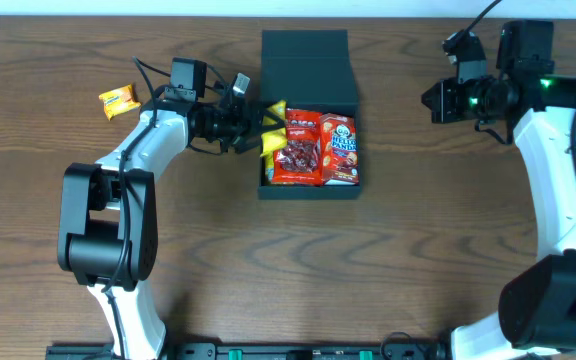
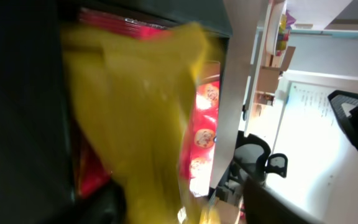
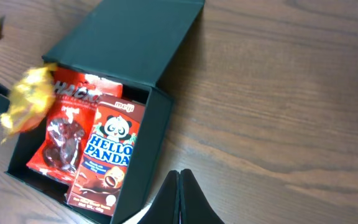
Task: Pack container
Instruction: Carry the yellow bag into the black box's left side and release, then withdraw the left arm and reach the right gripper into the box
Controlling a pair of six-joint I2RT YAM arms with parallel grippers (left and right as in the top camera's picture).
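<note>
Blurred yellow packet (image 2: 129, 124) before left claw (image 1: 252, 122), grip unclear, arm stretched to container (image 1: 306, 52) edge, right claw (image 3: 179, 194) closed, empty, well apart

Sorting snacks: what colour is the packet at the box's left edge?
The packet is yellow; overhead view shows it best.

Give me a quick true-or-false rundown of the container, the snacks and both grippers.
The lid of the container stands open. True.
The Hello Panda box lies outside the container. False: it is inside, beside the red packet.
The right gripper holds a packet. False: it is shut, empty, away from the container.
A yellow packet sits at the container's left edge, by the left gripper. True.
A small wrapped snack lies on the table, outside the container. True.
</note>
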